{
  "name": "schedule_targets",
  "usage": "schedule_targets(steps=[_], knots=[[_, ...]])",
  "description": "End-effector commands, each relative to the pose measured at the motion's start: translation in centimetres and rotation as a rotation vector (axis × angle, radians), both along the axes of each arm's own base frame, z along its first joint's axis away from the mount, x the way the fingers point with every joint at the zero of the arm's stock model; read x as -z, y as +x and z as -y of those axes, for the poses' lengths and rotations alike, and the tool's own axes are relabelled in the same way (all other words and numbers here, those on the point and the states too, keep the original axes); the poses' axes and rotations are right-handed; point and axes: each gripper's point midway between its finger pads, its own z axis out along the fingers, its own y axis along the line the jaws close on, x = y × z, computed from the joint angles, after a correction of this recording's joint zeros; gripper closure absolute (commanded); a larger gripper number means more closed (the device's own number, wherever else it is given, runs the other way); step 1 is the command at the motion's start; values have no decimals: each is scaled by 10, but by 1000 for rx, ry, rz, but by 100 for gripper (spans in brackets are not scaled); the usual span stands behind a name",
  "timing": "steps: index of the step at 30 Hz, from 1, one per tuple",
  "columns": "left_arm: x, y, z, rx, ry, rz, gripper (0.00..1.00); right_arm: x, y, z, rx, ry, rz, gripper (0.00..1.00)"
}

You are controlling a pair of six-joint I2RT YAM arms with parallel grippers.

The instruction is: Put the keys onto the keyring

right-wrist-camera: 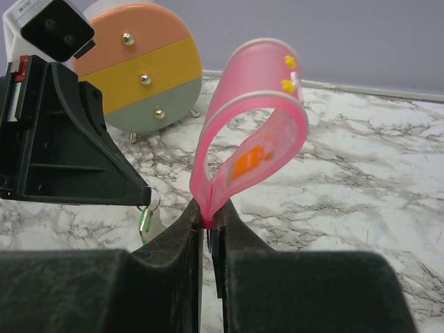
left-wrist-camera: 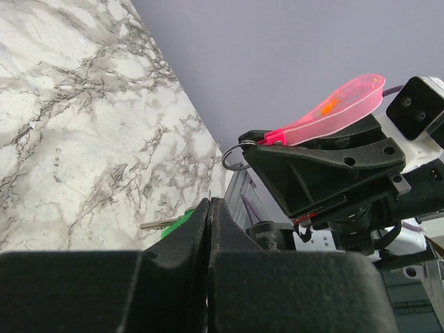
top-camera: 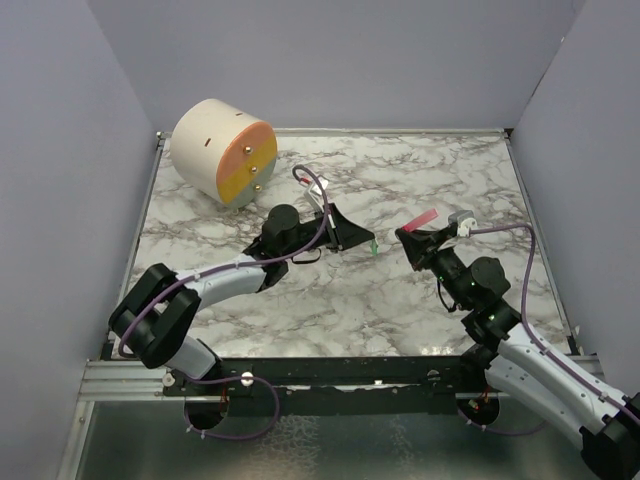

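Observation:
My left gripper (top-camera: 366,240) is shut at the middle of the table. The green keys (top-camera: 373,246) hang just below its tip. In the right wrist view the keys (right-wrist-camera: 145,222) dangle from a thin wire loop pinched in the left fingertips (right-wrist-camera: 136,195). In the left wrist view the keys (left-wrist-camera: 177,223) peek out left of the shut jaws. My right gripper (top-camera: 402,236) is shut on the base of the keyring, its pink tag (right-wrist-camera: 257,132) looping upward. The keyring's metal ring (left-wrist-camera: 236,157) juts from the right gripper's tip (left-wrist-camera: 251,143), a short gap from the left gripper.
A round white drum (top-camera: 225,150) with peach, yellow and grey-green drawer fronts and brass knobs lies at the back left of the marble table (top-camera: 470,180). Grey walls enclose three sides. A metal rail (top-camera: 330,372) runs along the near edge.

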Motion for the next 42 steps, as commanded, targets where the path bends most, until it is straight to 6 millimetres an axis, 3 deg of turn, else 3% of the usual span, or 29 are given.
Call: schedule_targets(steps=[1,19,42], knots=[[-12,7,-7,-91,-34,-3,100,-4,-1,-4,-18,22,23,99],[-21,-4,9,-120,-124,-38,100,2,-4,-3,-23,61,62,99],[-13,-7,25,-95,-135,-62,100,-2,-10,-4,-50,94,149,99]])
